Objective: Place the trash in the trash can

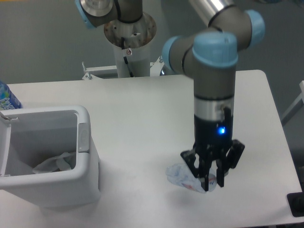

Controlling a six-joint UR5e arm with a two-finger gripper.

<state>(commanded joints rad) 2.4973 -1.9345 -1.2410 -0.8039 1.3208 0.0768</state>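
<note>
Above the table (142, 118), my gripper (210, 183) pinches the crushed bottle (183, 177); I should keep squeezing firmly while carrying it left over the trash can (88, 156), where the wrapper (54, 163) lies.

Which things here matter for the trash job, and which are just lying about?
Job: crushed bottle, held in the gripper, lifted off the table; crumpled wrapper, already inside; trash can.

Lying about: upright blue-label bottle behind the can at the left edge.

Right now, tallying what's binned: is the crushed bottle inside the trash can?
No, the crushed bottle hangs in the gripper over the table, well right of the trash can.
</note>
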